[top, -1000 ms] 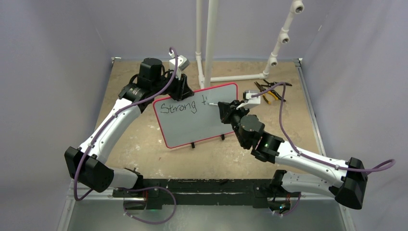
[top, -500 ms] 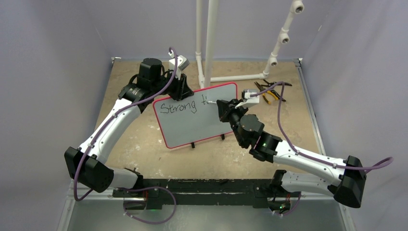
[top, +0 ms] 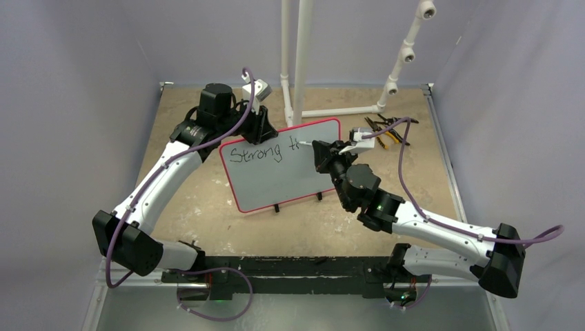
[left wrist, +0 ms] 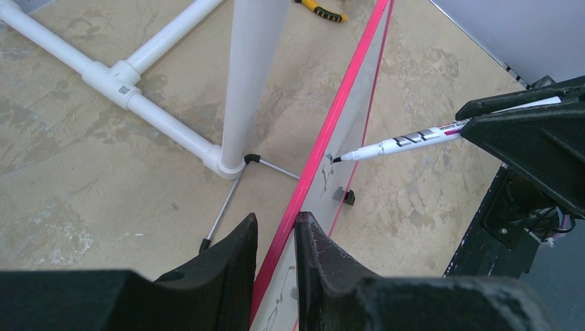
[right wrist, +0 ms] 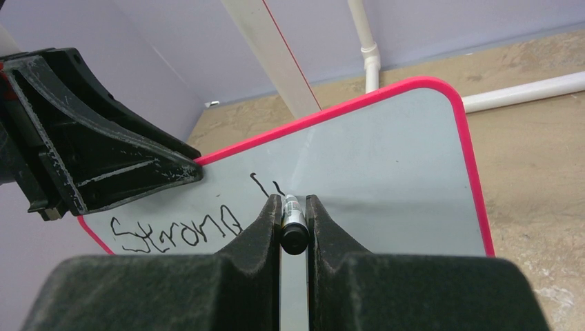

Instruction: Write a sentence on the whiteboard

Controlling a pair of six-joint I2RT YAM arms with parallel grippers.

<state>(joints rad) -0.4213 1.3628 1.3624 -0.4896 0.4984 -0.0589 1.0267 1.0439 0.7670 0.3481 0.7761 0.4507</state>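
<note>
The whiteboard, pale grey with a red border, stands tilted mid-table on two black feet. Black writing on it reads "Strong" plus the start of a second word. My left gripper is shut on the board's top left edge. My right gripper is shut on a white marker, whose tip touches the board's face to the right of the writing. The board also fills the right wrist view.
A white PVC pipe frame stands behind the board, its upright post close to the board's top edge. Pliers with yellow handles lie at the back right. A thin wire stand leg rests behind the board.
The right gripper with the marker has shifted slightly up along the board, and the second word has gained a stroke after the "t". The left arm has not moved.
</note>
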